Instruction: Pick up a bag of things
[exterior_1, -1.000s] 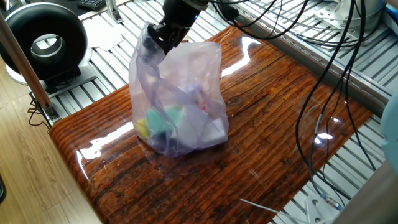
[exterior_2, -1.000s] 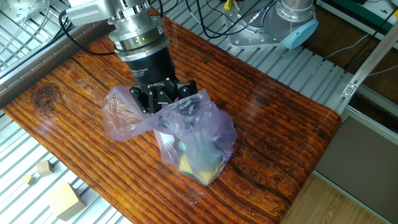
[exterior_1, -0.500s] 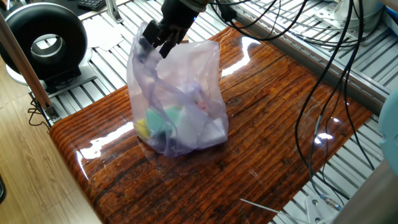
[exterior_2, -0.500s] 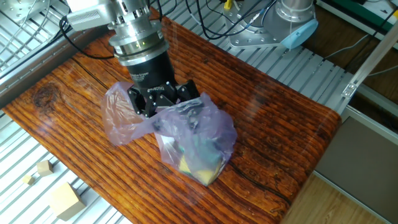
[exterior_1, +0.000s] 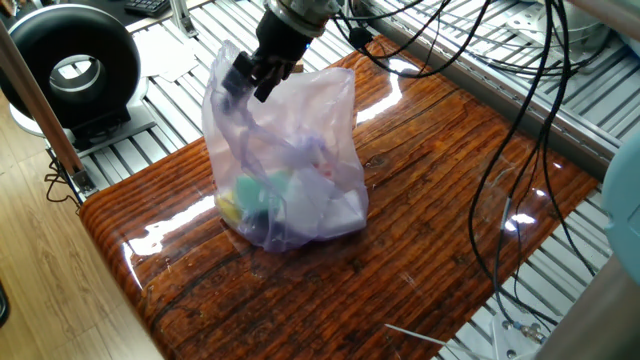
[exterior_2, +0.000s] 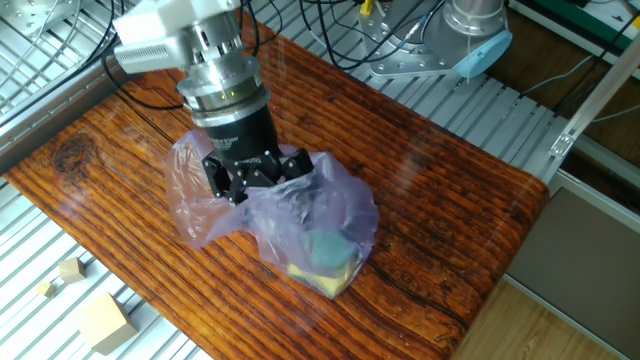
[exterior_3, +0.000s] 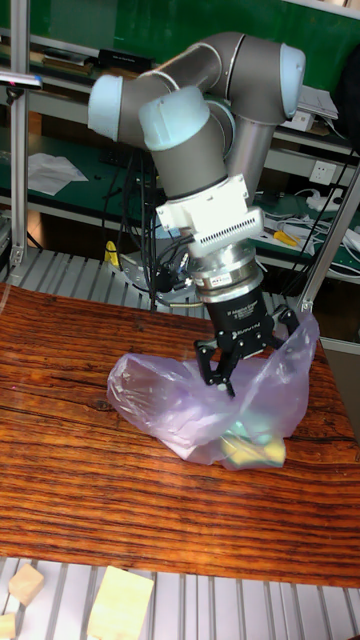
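Note:
The bag is pale lavender crinkly plastic, and its bottom sits on the glossy wooden table. Teal and yellow things show dimly through its lower part. My gripper is at the bag's upper left corner, open against the plastic. In the other fixed view the gripper comes down at a slant onto the bag, with the things below it. In the tall fixed view the gripper is sunk into the bag; the fingers show against the plastic.
A black ring-shaped device stands left of the table. Black cables hang over the table's right side. Tan wooden blocks lie on the slatted metal frame beside the table edge. The arm's base is behind the table.
The gripper has come down a little at the bag's top corner. The bag's bottom and the things inside stay on the table.

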